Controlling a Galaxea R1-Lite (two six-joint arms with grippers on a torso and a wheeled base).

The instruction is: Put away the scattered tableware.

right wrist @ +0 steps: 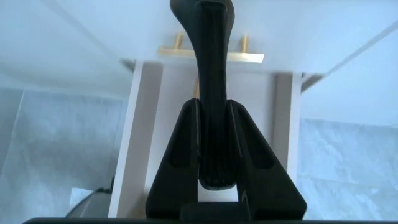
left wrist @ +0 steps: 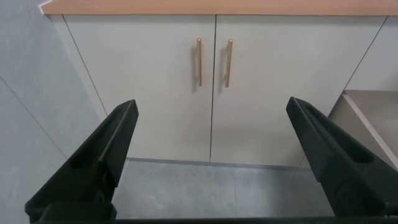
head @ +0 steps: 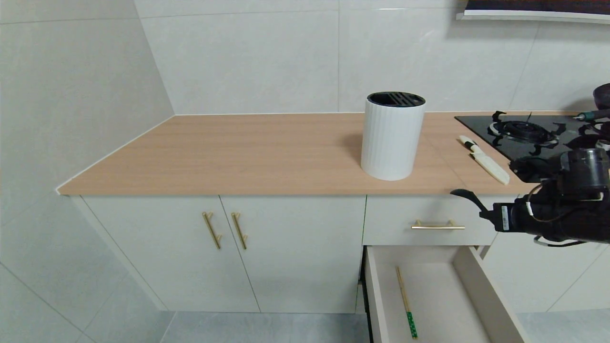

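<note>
My right gripper [head: 491, 214] is shut on the handle of a black utensil [head: 469, 196], whose curved end points left, in front of the shut upper drawer and above the open lower drawer [head: 481, 286]. In the right wrist view the black utensil [right wrist: 208, 50] runs out between the fingers of that gripper [right wrist: 212, 109], over the open drawer [right wrist: 171, 106]. A pair of chopsticks [head: 406, 302] with green ends lies in the drawer. A cream knife [head: 486, 162] lies on the counter, right of a white slotted holder [head: 391, 138]. My left gripper [left wrist: 211, 109] is open, low before the cabinet doors.
A black gas hob [head: 524, 133] occupies the counter's right end. The wooden counter [head: 238, 152] is bare to the left of the holder. Gold handles mark the double cabinet doors [head: 224, 231] and the shut upper drawer [head: 437, 226].
</note>
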